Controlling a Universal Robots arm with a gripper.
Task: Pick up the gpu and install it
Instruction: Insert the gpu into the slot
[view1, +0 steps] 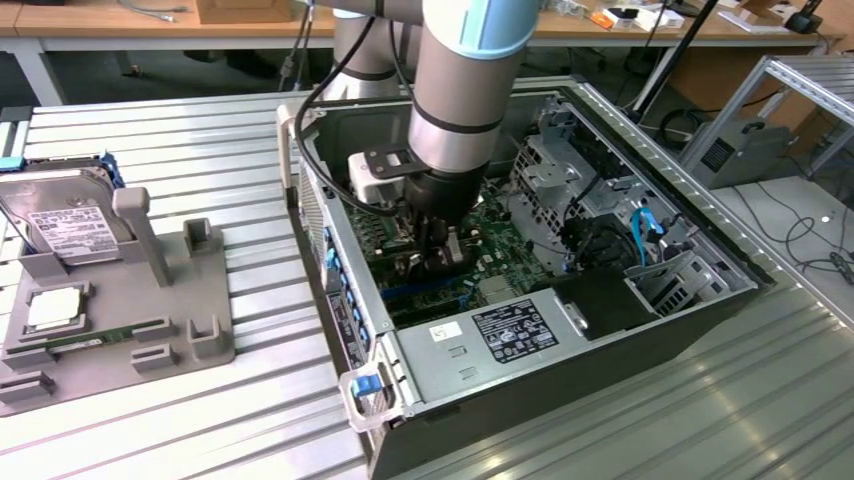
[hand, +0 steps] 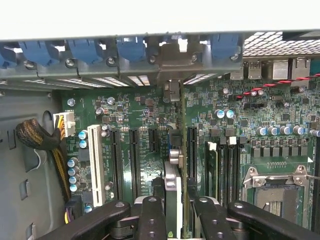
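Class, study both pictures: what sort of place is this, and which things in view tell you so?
Most likely a robotics lab or workshop set up for computer assembly. A robot arm reaches into an open computer case on a slatted metal table, and a grey fixture beside it holds a hard drive.

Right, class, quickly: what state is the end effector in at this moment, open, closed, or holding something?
End effector: closed, holding the gpu edge-on.
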